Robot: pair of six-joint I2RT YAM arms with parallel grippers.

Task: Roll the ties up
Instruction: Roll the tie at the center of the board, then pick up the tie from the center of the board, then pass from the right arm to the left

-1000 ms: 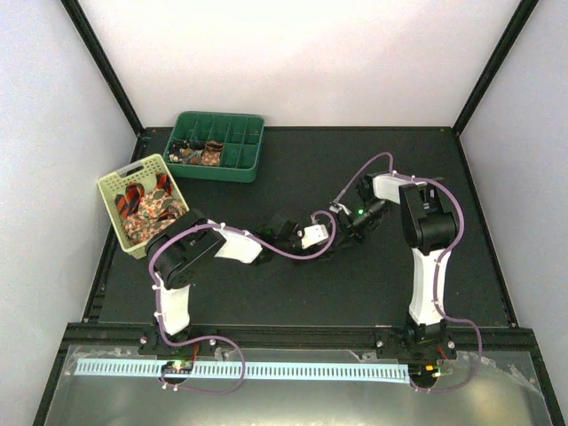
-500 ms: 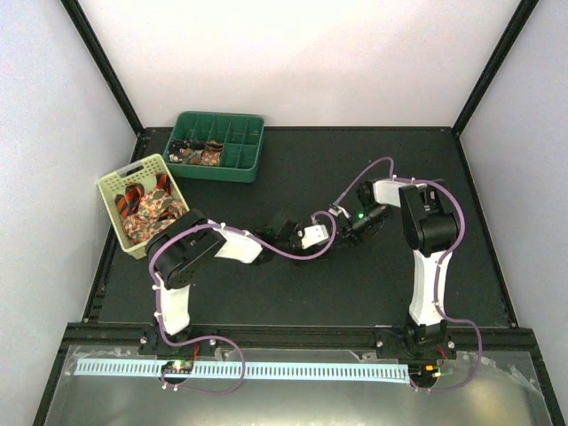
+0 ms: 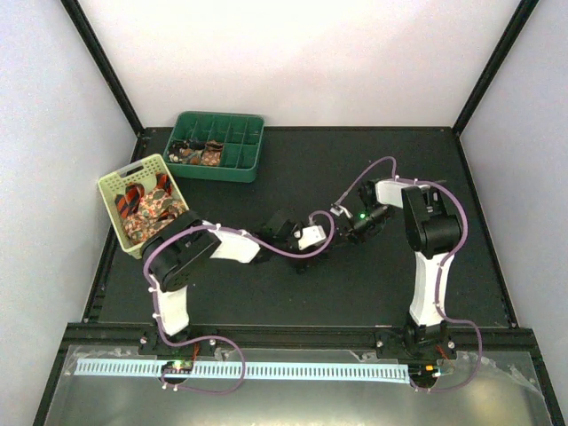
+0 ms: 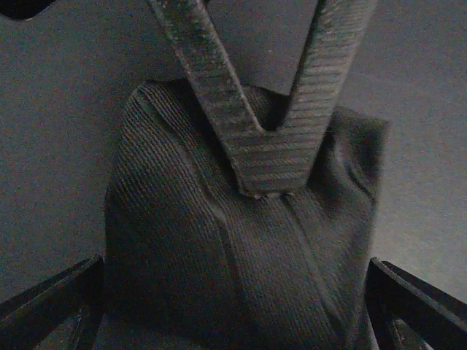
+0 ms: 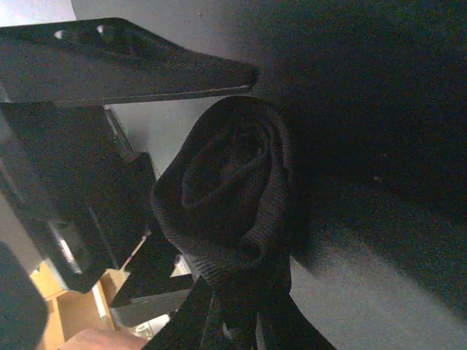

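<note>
One dark tie (image 4: 182, 240) lies mid-frame, pinched by the right gripper (image 4: 266, 179), likely to stop its roll uncoiling, while the left gripper (image 4: 233, 313) stands wide around it.

My left arm (image 3: 235, 248), right arm (image 3: 426, 284): white shells, black joints and motor housings. Thin purple cable (image 3: 275, 249) strung along each, pinned by small white clips. Green light (image 3: 361, 214) lit near right wrist. Black base blocks (image 3: 173, 339). My left fingers (image 4: 51, 302) matt black, angular. Right fingers (image 4: 208, 69) black, flat, finely ribbed across faces.
</note>
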